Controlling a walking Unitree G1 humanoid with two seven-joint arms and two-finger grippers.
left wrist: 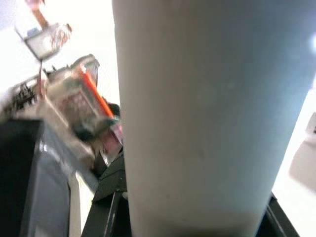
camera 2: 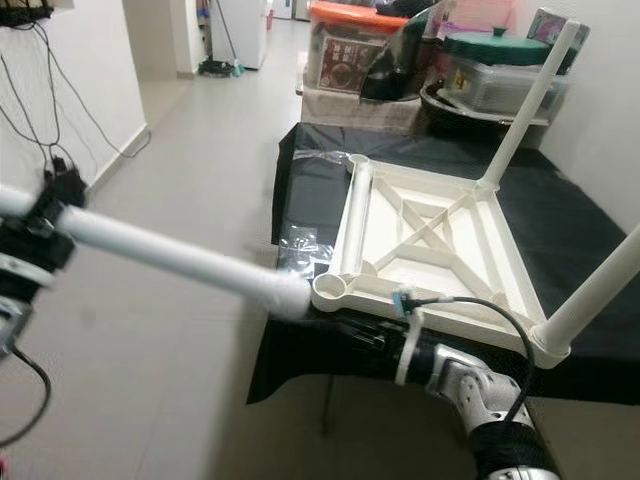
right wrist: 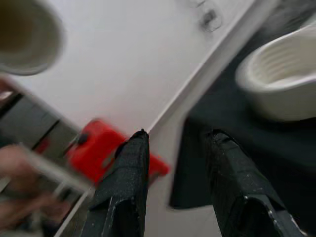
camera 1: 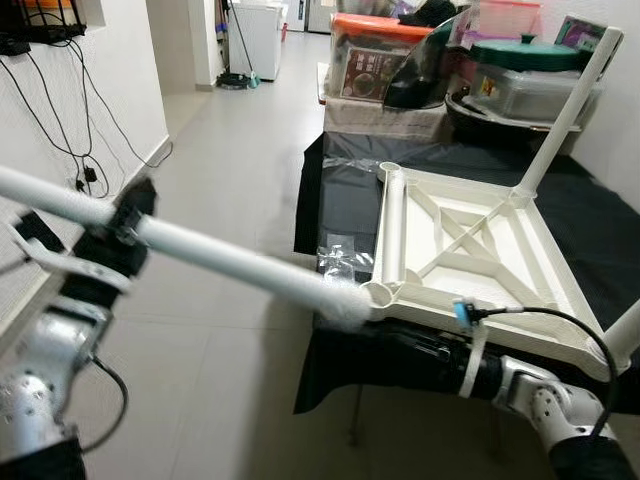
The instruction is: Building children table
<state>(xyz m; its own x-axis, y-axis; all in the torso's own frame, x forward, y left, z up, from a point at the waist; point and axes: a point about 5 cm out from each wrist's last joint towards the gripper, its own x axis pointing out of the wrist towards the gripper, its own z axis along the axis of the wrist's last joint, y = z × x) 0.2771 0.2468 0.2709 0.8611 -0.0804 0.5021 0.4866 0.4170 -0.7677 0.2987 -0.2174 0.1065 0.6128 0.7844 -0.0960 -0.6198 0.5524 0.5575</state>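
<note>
The white children's table (camera 1: 392, 230) lies upside down on a black-covered surface. Two white legs stand in it, one at the far right corner (camera 1: 570, 110) and one at the near right corner (camera 1: 625, 335). My left gripper (camera 1: 125, 225) is shut on a third white leg (camera 1: 230, 257), held nearly level. Its tip is clear of the near left corner socket (camera 1: 378, 293). The far left socket (camera 1: 389, 168) is bare. My right gripper (camera 1: 360, 345) reaches leftward below the table's near edge. Its fingers (right wrist: 128, 187) stand open with nothing between them.
Storage boxes, one with an orange lid (camera 1: 375, 55), are stacked behind the table. A clear plastic bag (camera 1: 340, 262) lies on the black cloth by the near left corner. Cables (camera 1: 75, 150) hang on the left wall. Tiled floor (camera 1: 220, 340) stretches to the left.
</note>
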